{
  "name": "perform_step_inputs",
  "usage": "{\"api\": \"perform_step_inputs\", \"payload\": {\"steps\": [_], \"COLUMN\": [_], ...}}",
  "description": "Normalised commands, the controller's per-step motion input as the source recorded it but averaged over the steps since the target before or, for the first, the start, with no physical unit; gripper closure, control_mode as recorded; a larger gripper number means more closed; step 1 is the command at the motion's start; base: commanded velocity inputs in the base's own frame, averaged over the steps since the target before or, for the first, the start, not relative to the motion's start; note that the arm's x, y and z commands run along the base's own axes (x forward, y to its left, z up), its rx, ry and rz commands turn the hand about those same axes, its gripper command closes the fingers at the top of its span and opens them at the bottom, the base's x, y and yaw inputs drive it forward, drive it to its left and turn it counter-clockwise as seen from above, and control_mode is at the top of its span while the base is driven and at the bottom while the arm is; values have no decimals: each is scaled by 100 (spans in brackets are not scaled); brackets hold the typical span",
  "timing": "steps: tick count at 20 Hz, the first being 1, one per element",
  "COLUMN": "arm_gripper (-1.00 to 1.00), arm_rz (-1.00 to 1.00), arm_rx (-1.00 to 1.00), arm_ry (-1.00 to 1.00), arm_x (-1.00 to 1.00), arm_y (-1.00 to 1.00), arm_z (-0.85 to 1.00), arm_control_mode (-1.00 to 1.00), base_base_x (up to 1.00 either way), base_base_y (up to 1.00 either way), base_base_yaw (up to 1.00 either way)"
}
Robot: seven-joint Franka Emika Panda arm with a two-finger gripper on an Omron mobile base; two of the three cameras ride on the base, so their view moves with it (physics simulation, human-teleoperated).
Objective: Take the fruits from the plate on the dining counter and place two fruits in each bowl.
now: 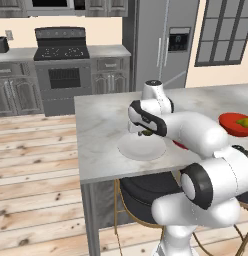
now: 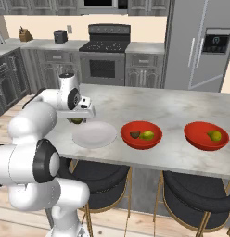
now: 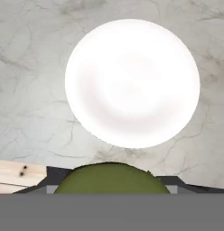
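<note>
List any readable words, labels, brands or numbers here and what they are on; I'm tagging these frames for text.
None can be read.
Fridge dispenser panel: dark, with marks too small and blurred to read.
Stove, plate, bowls, fruits: no text shows.

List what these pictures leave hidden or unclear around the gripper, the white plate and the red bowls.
- Gripper fingertips: hidden by the dark olive-green fruit in the hand view.
- Nearer glossy red bowl: almost wholly behind the white arm in the left base view.
- Farther red bowl: cut by the right edge there.
- Flat round white plate: back rim covered by the hand.
</note>
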Motion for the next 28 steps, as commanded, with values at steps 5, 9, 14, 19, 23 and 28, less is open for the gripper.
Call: {"api": "perform_step_inputs", "payload": {"steps": [5, 9, 14, 19, 23, 28], "arm_gripper": [100, 100, 100, 100, 100, 100], "arm_rz": [-15, -5, 0, 0, 0, 0], "arm_rx": [0, 0, 0, 0, 0, 0], "arm_ry": [-9, 1, 0, 0, 0, 0], "arm_x": [-97, -23, 0, 0, 0, 0], "arm_y": [-16, -5, 0, 0, 0, 0], "arm_z": [49, 6, 0, 0, 0, 0], "arm_control_mode": [-100, -100, -100, -100, 100, 100], "base_base_x": [0, 0, 0, 0, 0, -10], "base_base_y": [0, 0, 0, 0, -37, -89], "base_base_yaw": [0, 0, 0, 0, 0, 0]}}
